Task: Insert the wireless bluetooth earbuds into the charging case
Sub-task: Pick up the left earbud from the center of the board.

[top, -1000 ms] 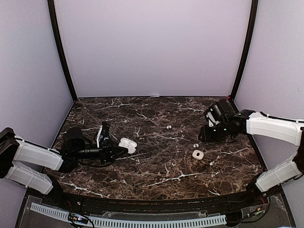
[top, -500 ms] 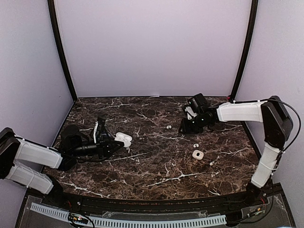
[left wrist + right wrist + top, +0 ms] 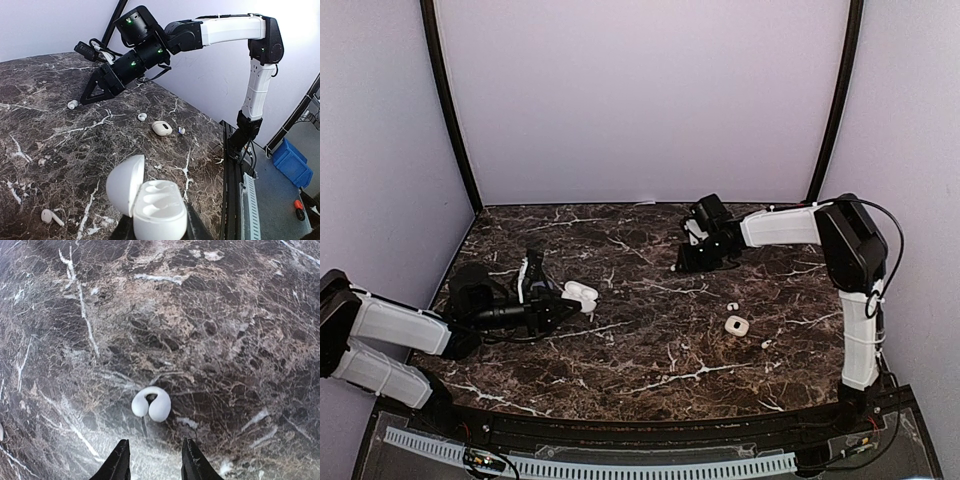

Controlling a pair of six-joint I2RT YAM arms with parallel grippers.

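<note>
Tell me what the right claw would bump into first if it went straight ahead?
Probably the little white earbud, lying on the marble table straight ahead of the open right claw. Depth is unclear, so it could meet the table first.

Top camera: high, well back from the open charging case (image 3: 582, 294), looking down over the table (image 3: 660, 350). Left wrist camera: just behind that case, facing the right arm (image 3: 225, 30), both shared with top. Right wrist camera: close above an earbud (image 3: 151, 404), probably well beyond the case.

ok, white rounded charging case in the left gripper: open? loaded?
Open, empty. The white rounded charging case has its lid hinged up and both sockets bare.
</note>
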